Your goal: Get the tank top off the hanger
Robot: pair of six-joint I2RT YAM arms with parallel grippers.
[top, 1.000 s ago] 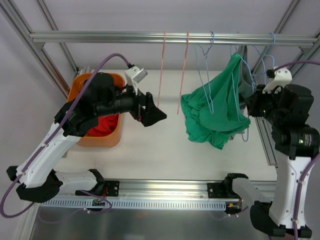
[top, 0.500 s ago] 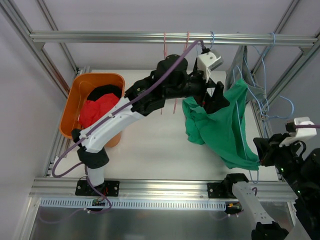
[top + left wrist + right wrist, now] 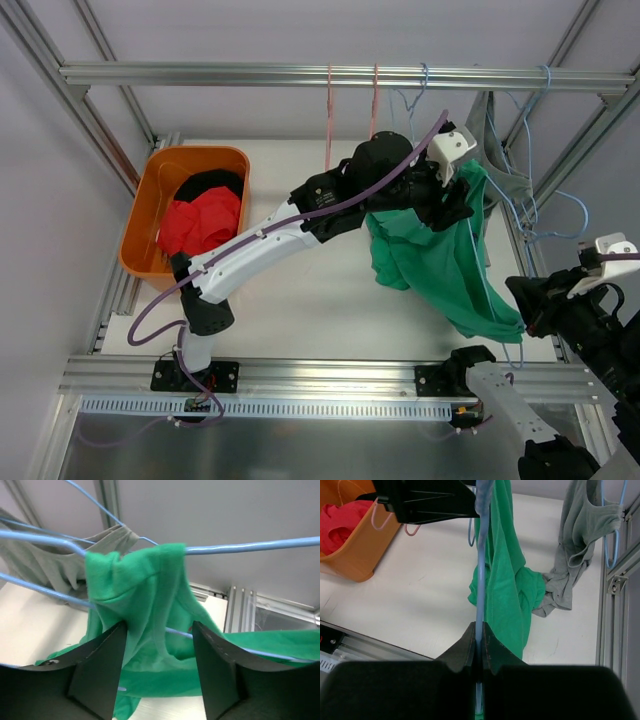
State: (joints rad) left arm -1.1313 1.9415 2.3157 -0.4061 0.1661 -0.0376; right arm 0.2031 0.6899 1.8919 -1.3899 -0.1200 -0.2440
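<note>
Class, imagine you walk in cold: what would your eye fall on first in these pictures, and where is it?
The green tank top hangs on a blue hanger right of centre, between both arms. The left gripper straddles its top edge with jaws apart; the right gripper pinches the hanger wire. An orange bin sits far left.

Left gripper [image 3: 159, 630] sits at frame bottom, fingers [image 3: 100, 675] apart w/ the green tank top [image 3: 145, 595] bunched between them. Its strap's draped over a blue hanger [image 3: 250, 546] wire, top centre. I see a grey shirt [image 3: 50, 567] upper left on another blue wire, and a metal rail [image 3: 242, 610] mid right.
</note>
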